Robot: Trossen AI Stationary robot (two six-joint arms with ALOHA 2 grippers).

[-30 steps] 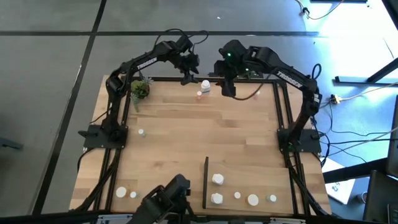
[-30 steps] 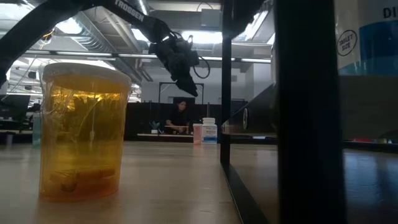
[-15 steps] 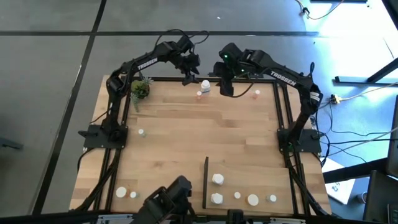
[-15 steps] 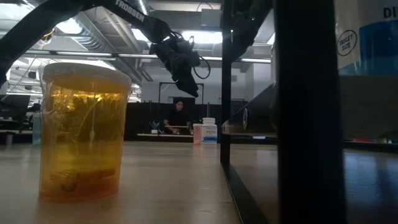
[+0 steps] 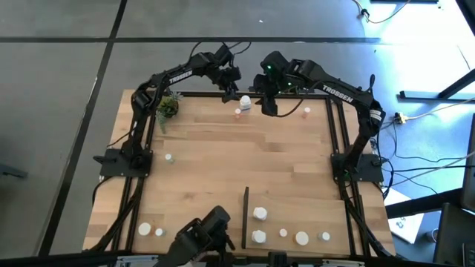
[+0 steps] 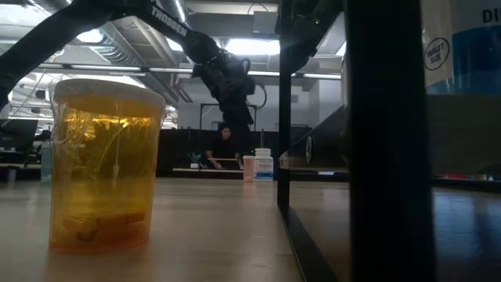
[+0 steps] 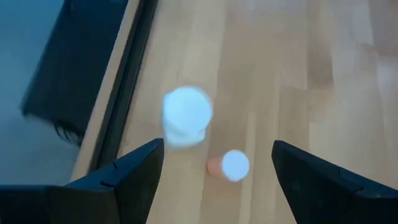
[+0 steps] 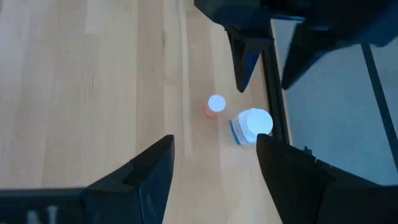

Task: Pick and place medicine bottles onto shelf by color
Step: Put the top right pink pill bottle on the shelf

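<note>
At the far edge of the table (image 5: 223,163), both arms hang over the same two bottles. The left gripper (image 5: 226,95) hovers just above and beside the large white bottle (image 5: 245,102), its fingers spread wide and holding nothing. The right gripper (image 5: 267,105) hovers close on the other side, fingers also apart and empty. The small pink bottle (image 5: 238,113) stands just beside the white one, nearly touching it.

Crowding is the main risk. With the two grippers this near each other, a descent by either could clip the other arm's fingers. The right wrist view shows the left gripper's dark fingers directly behind the white bottle (image 8: 252,124).

The bottles are a second risk. A finger coming down between them could knock the pink bottle (image 7: 227,165) over or send it rolling toward the black frame rail. The white bottle (image 7: 186,115) sits close to that rail, so a sideways nudge might push it off the wood.

The shelf (image 5: 293,222) with its black strip lies well apart at the near side, already carrying several white bottles, though their cap colours are hard to tell from above. A long carry with a loose grip could drop the load.
</note>
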